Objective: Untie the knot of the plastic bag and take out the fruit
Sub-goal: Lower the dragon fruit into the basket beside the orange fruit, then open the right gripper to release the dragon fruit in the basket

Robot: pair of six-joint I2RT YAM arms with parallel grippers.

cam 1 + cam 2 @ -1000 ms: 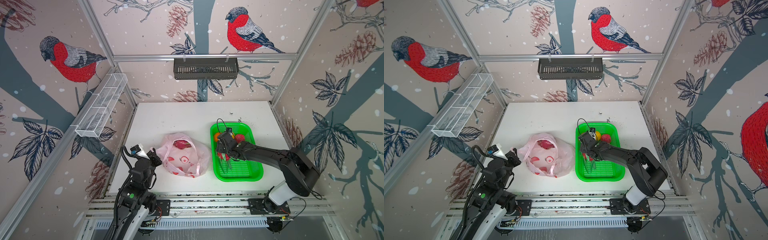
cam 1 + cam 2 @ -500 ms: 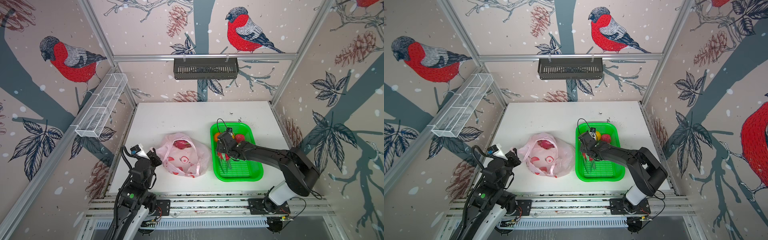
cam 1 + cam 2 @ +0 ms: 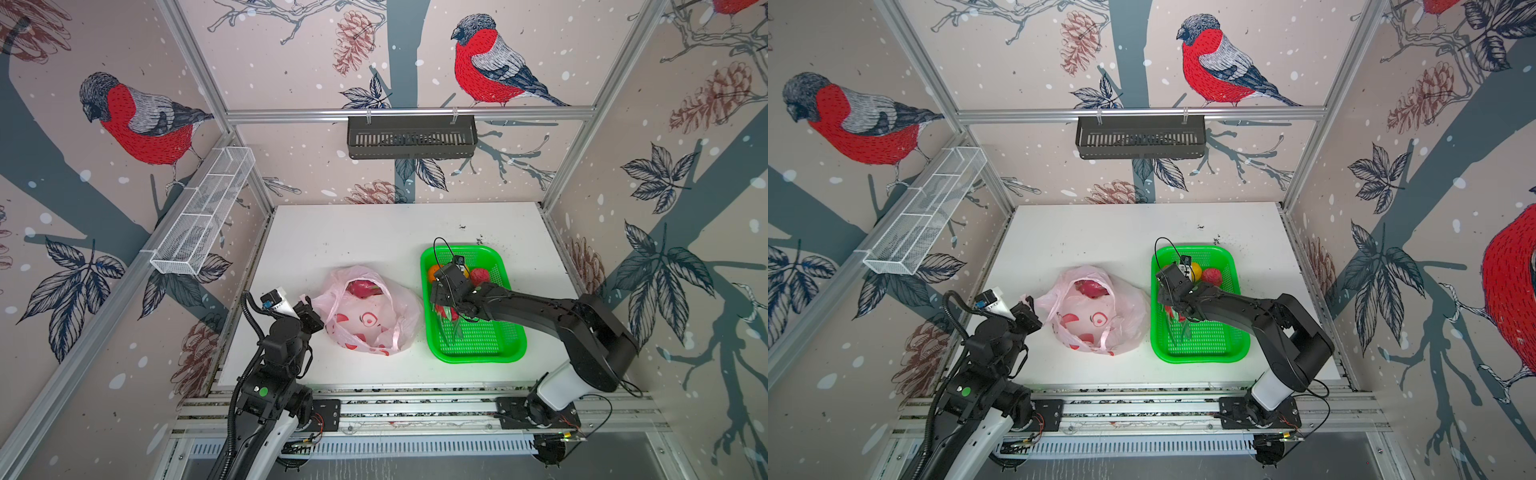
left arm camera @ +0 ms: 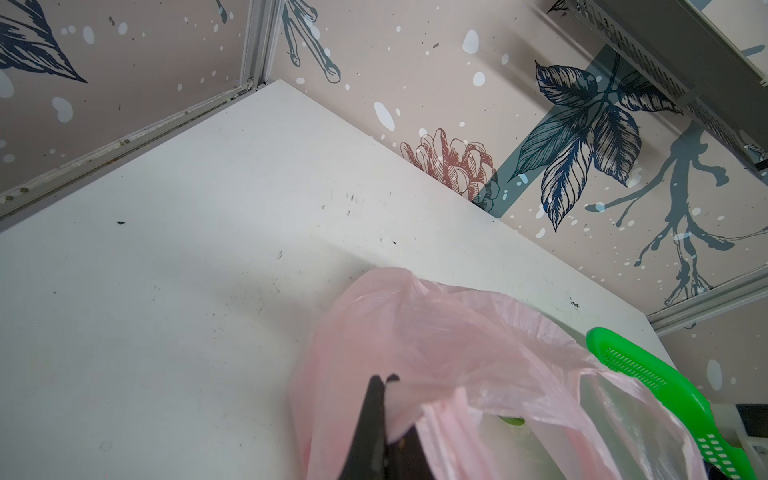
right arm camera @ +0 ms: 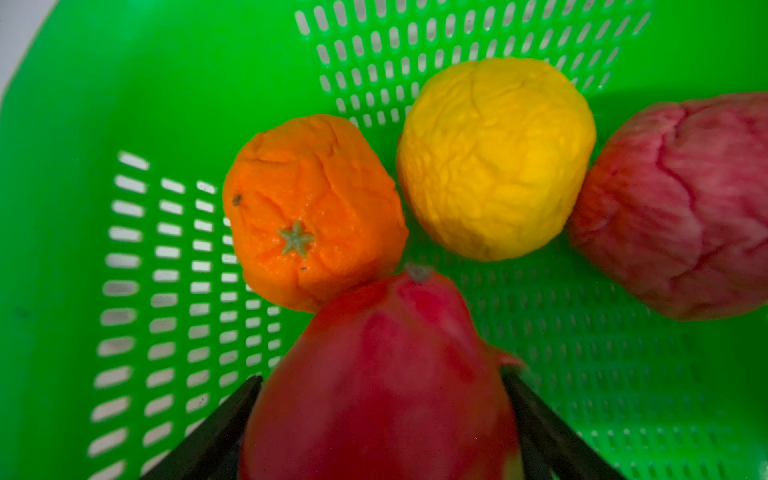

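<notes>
Green tray (image 3: pixel 469 250) beside bag (image 3: pixel 365 320), black wall basket (image 3: pixel 411 137)

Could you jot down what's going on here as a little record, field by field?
Left hand: shut, pinching the plastic bag at its edge
Right hand: jaws flanking a dragon fruit in the green tray; grip unclear
Bag: mouth open, another dragon fruit inside
Also in tray: orange, yellow citrus, pinkish-red fruit
</notes>
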